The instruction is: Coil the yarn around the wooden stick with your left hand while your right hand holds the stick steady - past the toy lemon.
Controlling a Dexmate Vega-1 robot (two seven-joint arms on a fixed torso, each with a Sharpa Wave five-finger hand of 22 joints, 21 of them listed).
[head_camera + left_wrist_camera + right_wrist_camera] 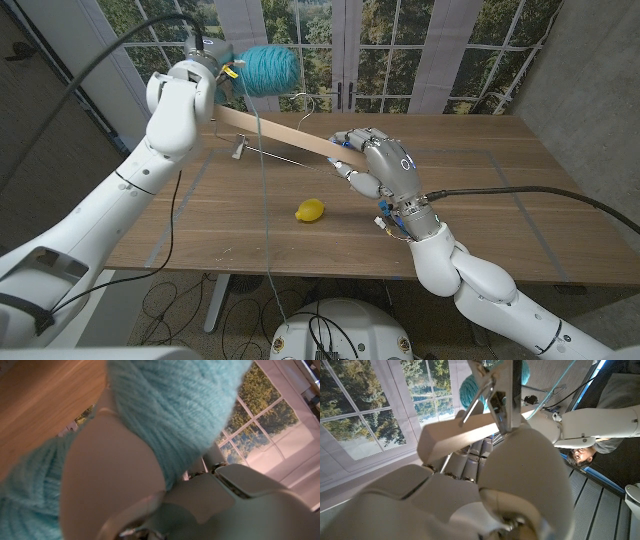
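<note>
My left hand (pixel 213 78) holds a teal yarn ball (pixel 266 68) up in the air at the table's far left. In the left wrist view the yarn ball (pixel 180 405) bulges over that hand's pale fingers (pixel 110 475). A yarn strand (pixel 264 170) hangs from the ball, crosses the wooden stick (pixel 270 130) and drops past the table's front edge. My right hand (pixel 385 165) grips the stick's right end and keeps it slanted above the table. The right wrist view has the stick (pixel 465 430) in the right hand (pixel 520 475). A toy lemon (pixel 311 210) lies on the table below the stick.
A thin metal rod with a small clip (pixel 240 150) lies under the stick's left half. A metal clip (pixel 502 400) sits at the stick near my right hand. A person (pixel 585 455) is beyond my left arm (pixel 590 422). Windows stand behind the wooden table (pixel 500 200).
</note>
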